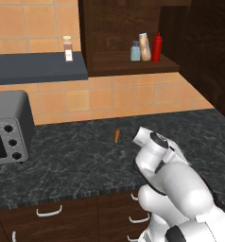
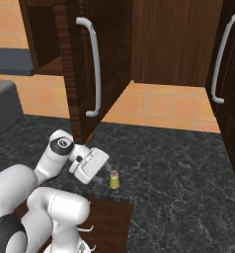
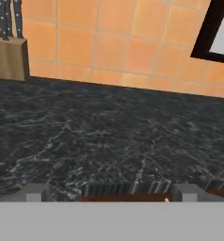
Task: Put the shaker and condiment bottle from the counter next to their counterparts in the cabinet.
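The shaker (image 2: 114,180), squat and yellow-green with a grey cap, stands upright on the black counter (image 2: 178,163) close to its front edge. My gripper (image 2: 96,165) hangs low just to its left without touching it. In the hand view the gripper (image 3: 111,193) is open: its fingertips (image 3: 36,192) sit far apart with only counter between them. The red condiment bottle (image 1: 156,47) stands on the cabinet shelf (image 1: 114,64). Right beside it are the tan bottle (image 1: 144,46) and the pale blue-grey shaker (image 1: 135,51).
A grey toaster (image 1: 5,127) sits at the counter's left end. A small orange piece (image 1: 116,136) lies mid-counter. A clear jar (image 1: 67,48) is on the blue wall shelf (image 1: 34,68). An open cabinet door (image 2: 92,69) juts out above the arm. A knife block (image 3: 10,56) stands by the wall.
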Controlling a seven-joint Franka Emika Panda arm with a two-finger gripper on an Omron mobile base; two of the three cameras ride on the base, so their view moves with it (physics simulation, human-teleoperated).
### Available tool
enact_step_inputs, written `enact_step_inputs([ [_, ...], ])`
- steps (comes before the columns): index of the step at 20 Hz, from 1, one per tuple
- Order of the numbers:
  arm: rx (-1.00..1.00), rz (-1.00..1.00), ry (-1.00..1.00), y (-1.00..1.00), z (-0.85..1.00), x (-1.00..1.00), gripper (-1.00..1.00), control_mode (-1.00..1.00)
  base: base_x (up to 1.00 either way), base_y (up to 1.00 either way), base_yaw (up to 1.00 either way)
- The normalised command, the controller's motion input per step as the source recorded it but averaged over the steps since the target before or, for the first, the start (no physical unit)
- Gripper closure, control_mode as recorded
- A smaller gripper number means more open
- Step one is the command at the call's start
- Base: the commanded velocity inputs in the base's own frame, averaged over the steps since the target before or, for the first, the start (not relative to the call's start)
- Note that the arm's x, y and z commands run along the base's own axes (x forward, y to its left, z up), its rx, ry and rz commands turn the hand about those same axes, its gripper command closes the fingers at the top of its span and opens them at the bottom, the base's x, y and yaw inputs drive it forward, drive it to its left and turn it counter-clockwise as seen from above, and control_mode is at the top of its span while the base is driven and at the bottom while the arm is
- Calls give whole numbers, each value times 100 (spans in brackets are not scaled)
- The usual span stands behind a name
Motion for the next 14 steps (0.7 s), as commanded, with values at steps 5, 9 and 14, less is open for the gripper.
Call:
enact_step_inputs([
  [5,-1,0,-7,-3,13,23,-100,-100,0,0,0],
  [9,-3,0,-2,-6,-15,41,-100,-100,0,0,0],
  [14,-3,0,-6,3,-33,41,-100,-100,0,0,0],
])
